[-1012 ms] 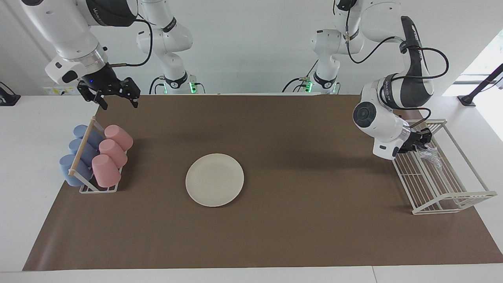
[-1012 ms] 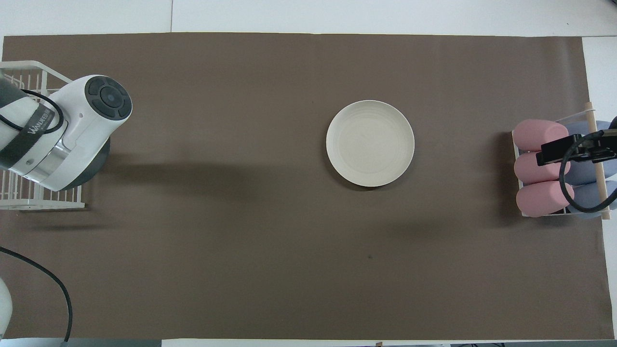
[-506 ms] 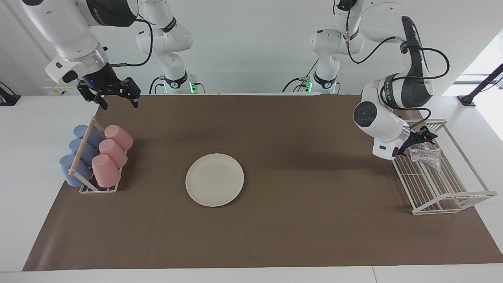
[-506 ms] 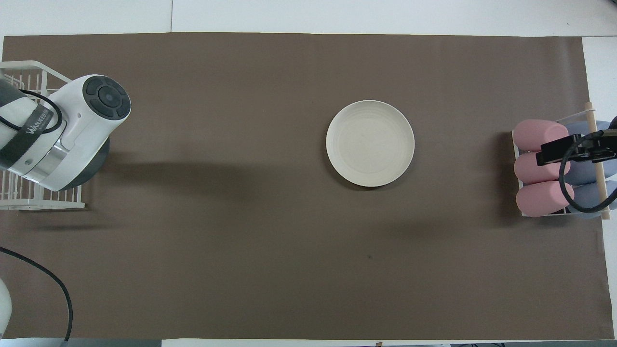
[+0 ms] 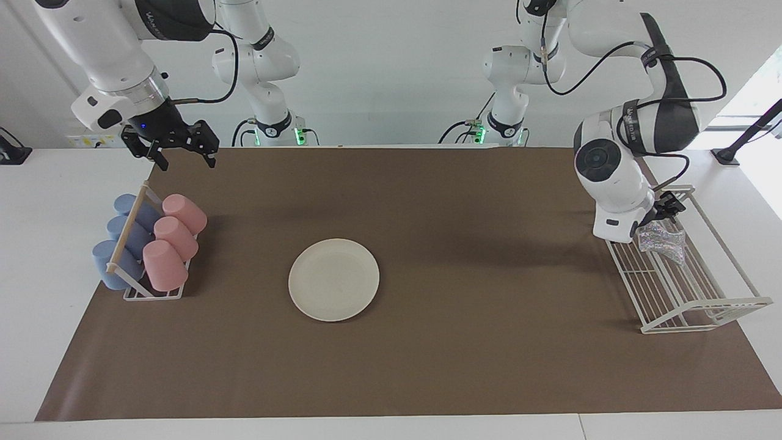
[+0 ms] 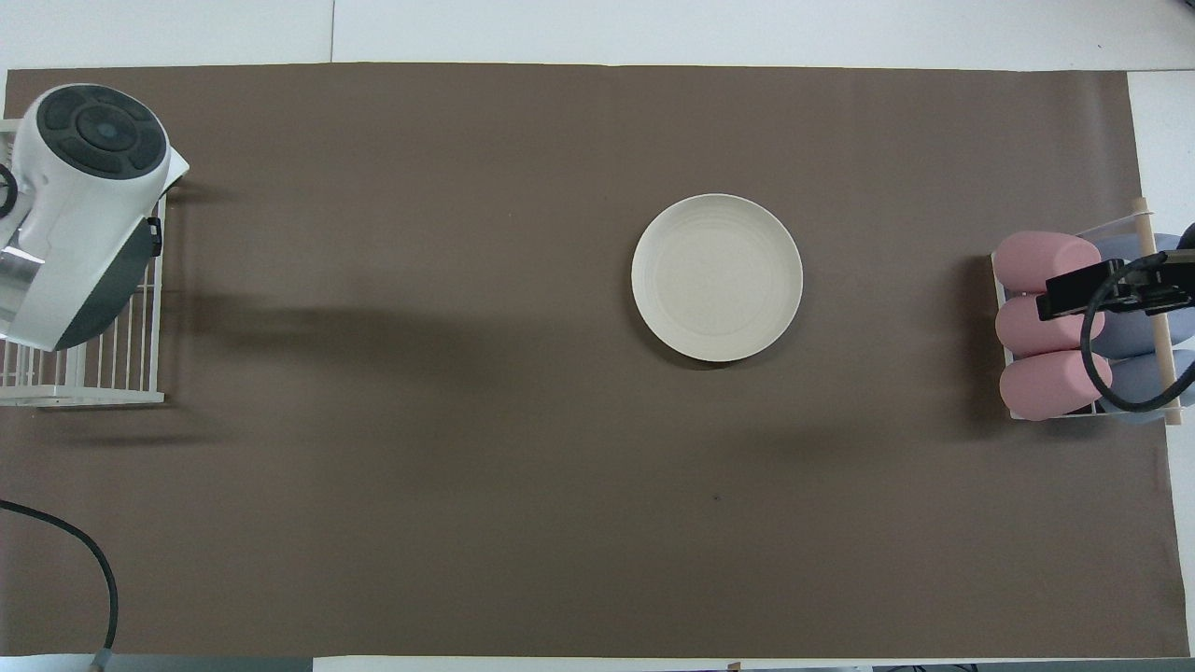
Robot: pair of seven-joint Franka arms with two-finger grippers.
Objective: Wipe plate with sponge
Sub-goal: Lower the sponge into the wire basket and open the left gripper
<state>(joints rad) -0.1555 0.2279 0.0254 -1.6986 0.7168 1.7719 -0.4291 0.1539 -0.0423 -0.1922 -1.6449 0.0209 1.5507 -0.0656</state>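
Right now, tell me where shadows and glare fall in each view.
Facing view: soft arm shadows lie as dark bands on the brown mat nearer the robots than the plate; a bright window washes out the corner above the wire rack. Overhead view: a long shadow stretches from the rack toward the plate, which casts a thin dark crescent.

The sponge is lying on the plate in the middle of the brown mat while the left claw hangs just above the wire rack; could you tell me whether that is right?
Not quite. The sponge lies in the wire rack at the left arm's end of the table, not on the plate, which is bare in the middle of the brown mat. The facing view shows this. The left claw does hang just above the rack.
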